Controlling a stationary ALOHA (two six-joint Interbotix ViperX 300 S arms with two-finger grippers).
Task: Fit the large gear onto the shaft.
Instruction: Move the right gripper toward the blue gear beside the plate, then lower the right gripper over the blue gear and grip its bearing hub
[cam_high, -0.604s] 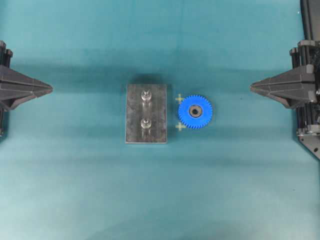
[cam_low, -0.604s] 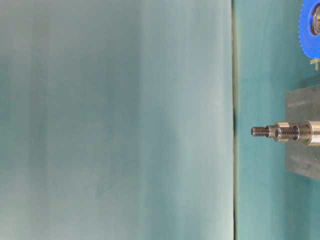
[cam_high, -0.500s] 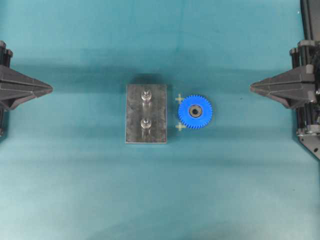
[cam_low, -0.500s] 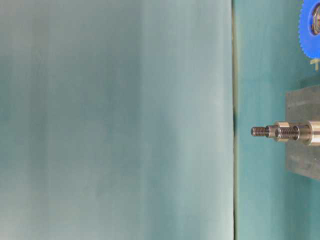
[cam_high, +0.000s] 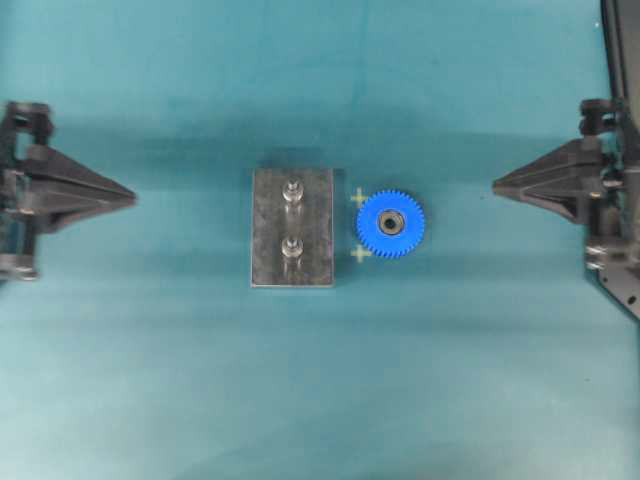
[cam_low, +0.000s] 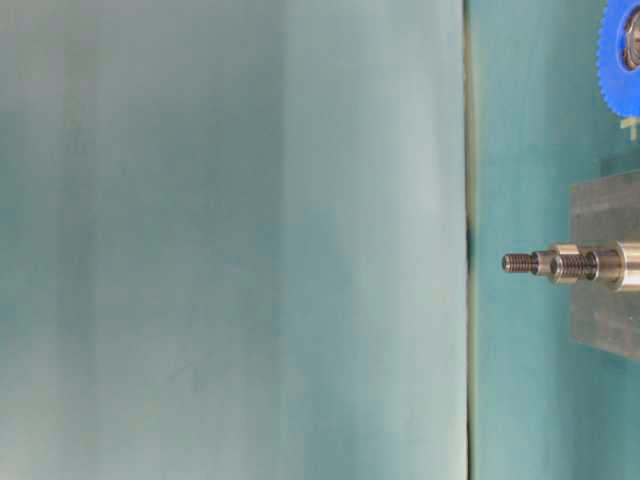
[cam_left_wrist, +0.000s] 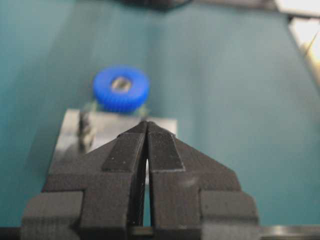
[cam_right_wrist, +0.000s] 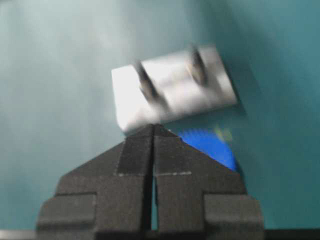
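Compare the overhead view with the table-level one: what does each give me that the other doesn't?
Only overhead: both end effectors, left and right, shut, well clear of the parts, and the whole blue gear lying beside the grey plate. Only table-level: the two pins in profile, with threaded tips. Both: gear, plate and pins; gear not yet on a pin.

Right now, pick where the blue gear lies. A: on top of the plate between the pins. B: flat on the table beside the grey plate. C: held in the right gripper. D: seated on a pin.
B: the gear lies flat on the teal table just off the plate's long edge, with both pins bare and both shut grippers far off at the sides.
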